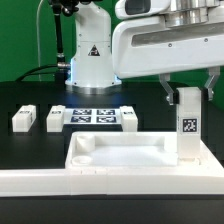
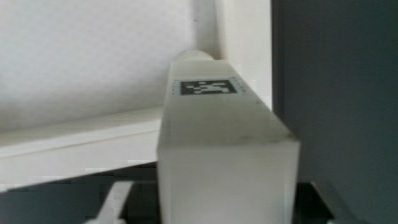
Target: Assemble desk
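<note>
The leg point(image 1: 187, 125) stands upright at the exterior view's right end of the top point(image 1: 120, 150), with its black-and-white tag point(image 1: 187, 127) facing the camera. Its lower end meets the top at the right corner. I cannot tell whether it sits in a socket there.

The jaws come down from the arm point(image 1: 160, 40) and straddle the leg's upper end, one on each side. They are closed on its sides and grip it.

The wrist view looks down the length of the leg. A second tag on another face shows partway along it. The leg's far end touches the corner where two runs of the top's rim point(image 2: 71, 135) meet. The pale recess of the top lies on one side of that corner and the dark table on the other.

The top lies flat on the black table point(image 1: 30, 150), hollow side up, with a raised rim around a shallow recess. Its near edge lies against the rail point(image 1: 100, 187), which runs across the front of the exterior view.

Behind the top, the marker board point(image 1: 93, 115) lies flat near the middle of the table. Three more legs lie beside it:
- The outer leg point(image 1: 24, 119) is far to the exterior view's left.
- The second leg point(image 1: 54, 119) is between the outer leg and the marker board.
- The third leg point(image 1: 128, 118) is just beside the board's right edge.

The arm's base point(image 1: 90, 60) stands behind the marker board.
</note>
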`<control>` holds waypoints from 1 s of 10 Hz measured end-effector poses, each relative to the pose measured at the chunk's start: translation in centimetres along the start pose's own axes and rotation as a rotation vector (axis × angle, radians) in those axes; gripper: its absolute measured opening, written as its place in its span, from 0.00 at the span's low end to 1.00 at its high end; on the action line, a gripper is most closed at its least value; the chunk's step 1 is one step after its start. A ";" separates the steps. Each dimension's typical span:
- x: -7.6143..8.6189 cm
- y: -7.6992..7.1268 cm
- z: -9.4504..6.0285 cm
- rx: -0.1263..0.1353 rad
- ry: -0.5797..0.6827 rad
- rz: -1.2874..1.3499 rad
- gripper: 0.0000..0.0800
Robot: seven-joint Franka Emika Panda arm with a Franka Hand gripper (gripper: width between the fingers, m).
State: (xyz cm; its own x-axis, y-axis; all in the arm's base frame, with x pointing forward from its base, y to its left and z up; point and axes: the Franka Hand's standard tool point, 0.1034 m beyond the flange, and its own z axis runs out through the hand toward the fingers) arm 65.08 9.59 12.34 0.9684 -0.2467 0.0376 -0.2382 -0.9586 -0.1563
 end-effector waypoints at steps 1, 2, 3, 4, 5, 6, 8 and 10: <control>0.0 0.0 0.1 -0.001 0.000 0.100 0.36; 0.1 0.1 0.1 -0.006 0.004 0.236 0.36; 0.3 0.5 0.1 0.007 0.013 0.364 0.36; 0.2 0.7 0.1 0.015 0.015 0.521 0.36; 0.2 1.0 0.0 0.029 0.001 0.676 0.36; 0.1 1.1 0.1 0.038 -0.012 0.795 0.36; -0.1 0.9 0.2 0.045 -0.026 1.018 0.36; -0.4 0.1 0.2 0.038 -0.039 1.142 0.36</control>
State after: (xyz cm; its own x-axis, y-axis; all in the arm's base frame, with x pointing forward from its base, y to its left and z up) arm 64.63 9.60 12.10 0.1894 -0.9660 -0.1762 -0.9790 -0.1720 -0.1094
